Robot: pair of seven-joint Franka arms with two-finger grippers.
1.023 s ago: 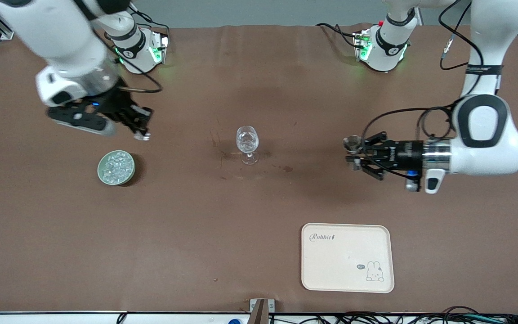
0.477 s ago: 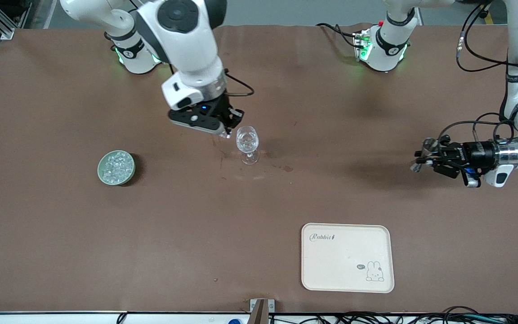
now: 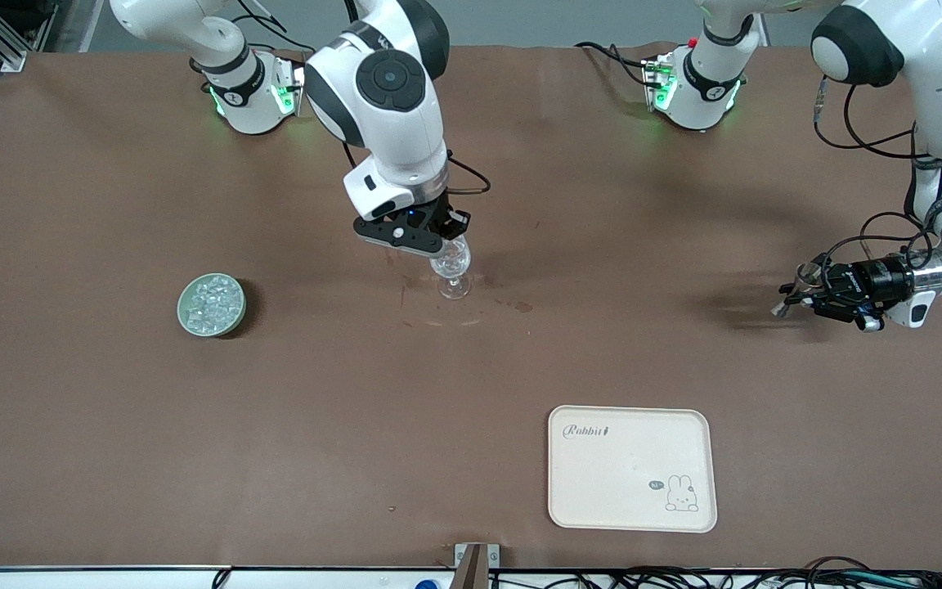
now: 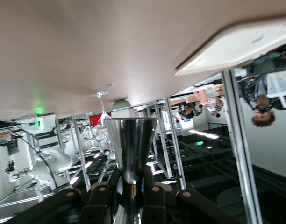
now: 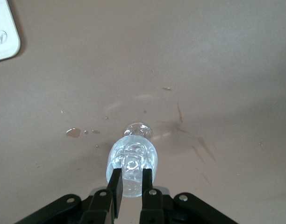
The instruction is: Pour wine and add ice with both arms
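The right tool [image 3: 441,244] hangs directly over the wine glass [image 3: 453,274], its fingers [image 5: 116,186] drawn close on what looks like a clear cube [image 5: 132,173], though the cube is hard to tell apart from the glass bowl below it. The glass stands upright at mid-bench on a thin stem, with clear contents already in its bowl. It is fragile and top-heavy, so a knock on the rim would likely tip it; any hold belongs low on the bowl or at the stem. The rest of the ice [image 3: 211,301] fills a green bowl [image 3: 191,321] well apart from the glass, toward the right arm's end and slightly nearer the camera. Each piece is probably hard, wet and slippery, best pinched across flat faces. The left tool [image 3: 798,296] grips a metal cup [image 4: 130,149] by its narrow waist, over the bare bench [image 3: 70,425] at the left arm's end. A cream tray [image 3: 631,523] lies nearest the camera.
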